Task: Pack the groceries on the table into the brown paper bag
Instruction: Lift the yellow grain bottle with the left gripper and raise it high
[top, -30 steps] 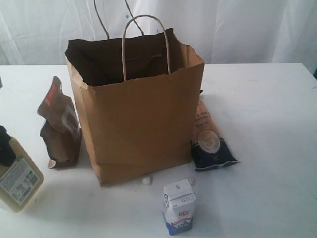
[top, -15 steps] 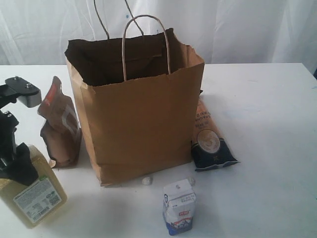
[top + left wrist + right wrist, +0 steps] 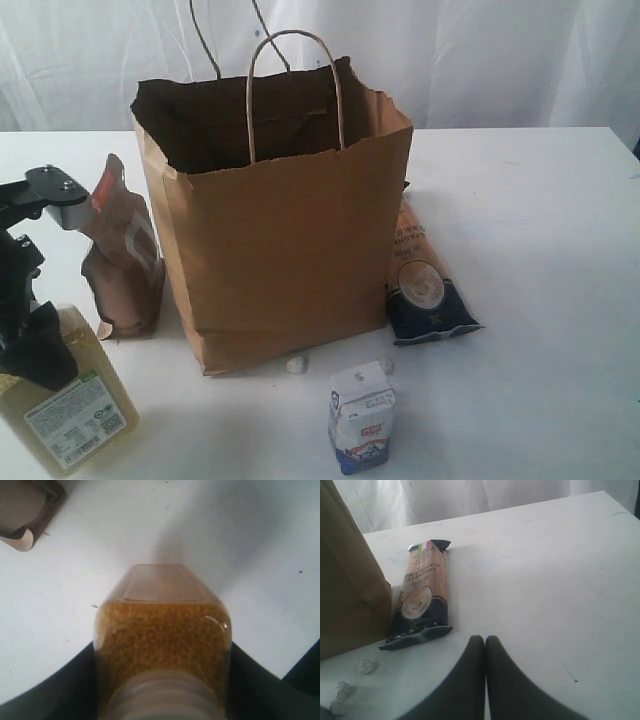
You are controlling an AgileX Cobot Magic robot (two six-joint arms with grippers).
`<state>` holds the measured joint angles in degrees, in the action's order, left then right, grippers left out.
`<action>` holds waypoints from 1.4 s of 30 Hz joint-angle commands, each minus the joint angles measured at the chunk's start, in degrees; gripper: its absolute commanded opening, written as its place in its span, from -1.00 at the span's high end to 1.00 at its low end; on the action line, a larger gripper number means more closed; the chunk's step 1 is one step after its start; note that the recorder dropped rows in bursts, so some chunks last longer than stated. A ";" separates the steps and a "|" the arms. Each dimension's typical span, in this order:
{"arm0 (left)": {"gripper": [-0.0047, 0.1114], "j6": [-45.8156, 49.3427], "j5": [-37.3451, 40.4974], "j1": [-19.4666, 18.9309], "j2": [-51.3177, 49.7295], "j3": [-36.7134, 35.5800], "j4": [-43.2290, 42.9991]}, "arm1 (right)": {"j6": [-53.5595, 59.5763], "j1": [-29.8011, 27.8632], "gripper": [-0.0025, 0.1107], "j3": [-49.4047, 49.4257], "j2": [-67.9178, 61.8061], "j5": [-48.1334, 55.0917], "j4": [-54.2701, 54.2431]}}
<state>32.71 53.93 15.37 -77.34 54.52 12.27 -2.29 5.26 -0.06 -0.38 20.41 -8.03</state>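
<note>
Left claw (image 3: 38, 350) grips the white-capped yellow grain bottle (image 3: 75, 412) at its neck, with black fingers (image 3: 55, 695) on both flanks. We note the bottle's long axis is tilted off upright, capped end up in the claw, flat base pointing down at the wide white tabletop (image 3: 540, 250). We cannot tell whether the base touches it. A dark-brown pouch (image 3: 120, 260) stands just beyond this claw, and the tall tan paper bag (image 3: 290, 250) past that. Right claw (image 3: 485, 647) is clenched on nothing. The long orange-navy packet (image 3: 422, 597) lies flat ahead of it, navy end nearest, long axis running away.
</note>
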 commanded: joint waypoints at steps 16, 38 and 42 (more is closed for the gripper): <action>0.50 -1.57 1.11 0.40 -1.45 0.18 -0.95 | 0.04 -0.16 0.96 0.06 0.38 -0.70 0.18; 0.02 -12.25 0.93 8.18 -1.45 0.18 -9.54 | 0.04 -0.16 0.96 0.06 0.38 -0.70 0.18; -0.38 -14.15 1.28 8.18 -1.45 0.18 -8.82 | 0.04 -0.16 0.96 0.06 0.38 -0.70 0.18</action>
<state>20.20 53.40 23.17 -79.39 54.52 2.25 -2.29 5.26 -0.06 -0.38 20.41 -8.03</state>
